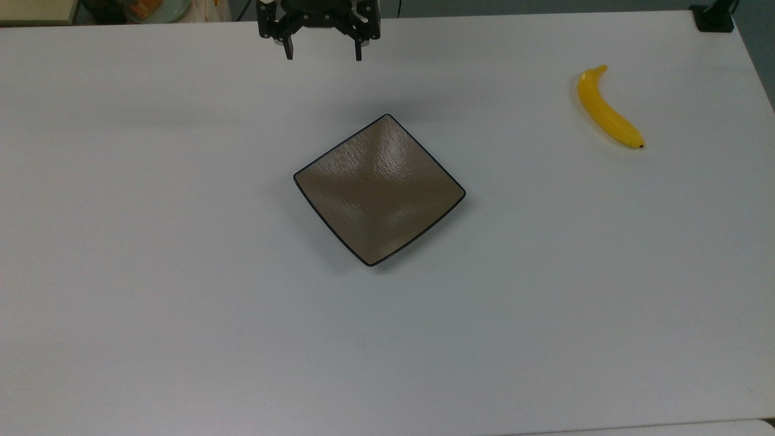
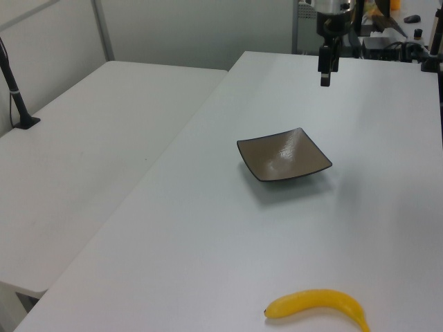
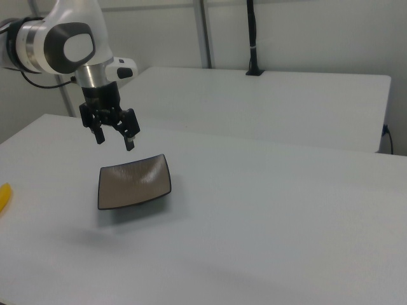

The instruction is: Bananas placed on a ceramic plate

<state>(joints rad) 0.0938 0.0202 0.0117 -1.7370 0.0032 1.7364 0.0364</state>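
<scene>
A square brown-grey ceramic plate (image 1: pixel 379 189) (image 2: pixel 284 155) (image 3: pixel 133 182) lies bare in the middle of the white table. A yellow banana (image 1: pixel 607 110) (image 2: pixel 318 307) (image 3: pixel 3 196) rests on the table far from it, at the top view's upper right. My gripper (image 1: pixel 323 53) (image 2: pixel 324 76) (image 3: pixel 115 139) hangs open above the table behind the plate, at the top view's upper edge, holding nothing. It is well clear of both the plate and the banana.
The white table (image 1: pixel 181 272) is wide around the plate. A second white table (image 2: pixel 90 159) stands alongside. A black post base (image 1: pixel 713 18) sits at the table's far corner in the top view's upper right. Cluttered items (image 2: pixel 394 28) lie behind the arm.
</scene>
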